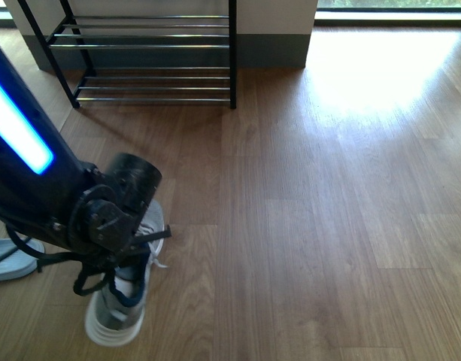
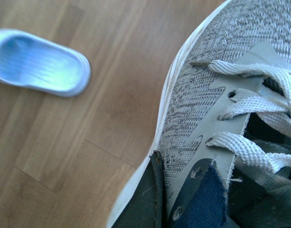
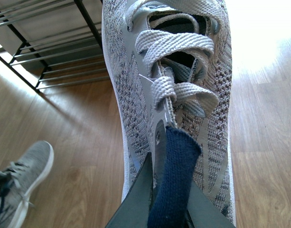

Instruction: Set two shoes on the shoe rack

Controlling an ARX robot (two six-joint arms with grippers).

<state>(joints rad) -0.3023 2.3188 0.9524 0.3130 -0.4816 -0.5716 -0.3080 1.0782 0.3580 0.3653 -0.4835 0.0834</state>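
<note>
Presently, item one: grey knit sneaker [image 1: 116,308], sitting at the near left of the wooden floor [image 1: 328,226], directly under the left pincer [image 1: 121,256]. The left wrist view is showing that pincer clamped on the lace-side edge of the upper, with one dark finger [image 2: 143,204] lying outside the knit wall. Item two: matching sneaker [image 3: 169,71], not appearing in the front view, with the right pincer [image 3: 170,190] closed on its navy-lined tongue [image 3: 178,161]. Item three: shoe rack [image 1: 155,45], standing at the far left, chrome rods bare where they are showing, well apart from the first sneaker. Item four: pale-blue slide [image 1: 8,263], lying at the left edge, near the first sneaker but not touching it. Whether either sneaker is hanging clear of the floor I cannot tell. Risks, as judged: both grips are taking thin, soft fabric rather than sole or heel, so a shoe is likely to be swinging or tipping toe-down in transit, and the fabric could be slipping out under the shoe's weight. A dangling toe could be catching a front rod or the black side frame [image 1: 232,53] on approach. The rods are thin and spaced, so a sneaker released tilted could be wedging between them or rolling off. Loose laces [image 3: 178,45] could be snagging on a finger at release. Two arms heading for one narrow rack could be crowding each other.
</note>
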